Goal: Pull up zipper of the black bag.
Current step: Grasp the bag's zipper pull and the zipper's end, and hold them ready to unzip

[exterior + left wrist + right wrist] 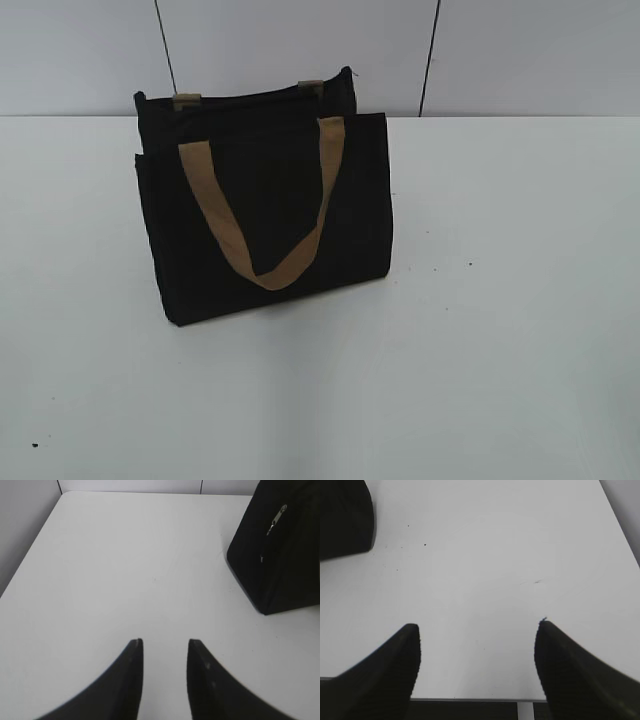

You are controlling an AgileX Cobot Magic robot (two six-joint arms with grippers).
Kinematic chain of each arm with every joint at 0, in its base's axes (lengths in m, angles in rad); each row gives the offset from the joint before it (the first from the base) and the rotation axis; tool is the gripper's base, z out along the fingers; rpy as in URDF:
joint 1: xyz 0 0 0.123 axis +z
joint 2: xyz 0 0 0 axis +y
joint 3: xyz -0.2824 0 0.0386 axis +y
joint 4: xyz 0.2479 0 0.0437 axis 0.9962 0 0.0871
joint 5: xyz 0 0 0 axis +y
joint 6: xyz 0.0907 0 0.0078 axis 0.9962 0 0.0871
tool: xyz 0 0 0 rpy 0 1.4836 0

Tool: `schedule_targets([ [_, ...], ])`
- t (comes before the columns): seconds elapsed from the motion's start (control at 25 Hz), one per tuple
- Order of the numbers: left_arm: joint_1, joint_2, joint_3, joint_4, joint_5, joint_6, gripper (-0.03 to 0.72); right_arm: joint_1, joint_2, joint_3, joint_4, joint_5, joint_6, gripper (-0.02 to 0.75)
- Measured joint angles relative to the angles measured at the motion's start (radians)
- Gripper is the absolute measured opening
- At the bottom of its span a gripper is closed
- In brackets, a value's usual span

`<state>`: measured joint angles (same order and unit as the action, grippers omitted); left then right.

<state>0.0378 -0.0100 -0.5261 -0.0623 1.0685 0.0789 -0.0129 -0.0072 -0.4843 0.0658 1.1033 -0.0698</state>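
Count of items present:

- One black bag (270, 230), standing at the surface's 11 o'clock in the exterior view.
- One tan strap handle (262, 215) hanging down its front face; two tan tabs (187, 100) on the top edge.
- One silver zipper (276, 519) pull.
- One white surface (500, 350).
- Two claws: left claw (164, 647), right claw (477, 630), two fingers each.

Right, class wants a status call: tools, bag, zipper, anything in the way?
Left tool open, empty, over bare table. Right tool open wide, empty. Black bag upright, untouched; zipper pull hanging on its side. Nothing in the way.
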Motion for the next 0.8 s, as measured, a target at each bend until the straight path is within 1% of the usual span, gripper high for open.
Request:
schedule_targets([
  [0.8,0.0,0.0,0.0,0.0,0.0,0.0,0.238,0.0,0.0,0.0,0.0,0.0,0.001,0.545],
])
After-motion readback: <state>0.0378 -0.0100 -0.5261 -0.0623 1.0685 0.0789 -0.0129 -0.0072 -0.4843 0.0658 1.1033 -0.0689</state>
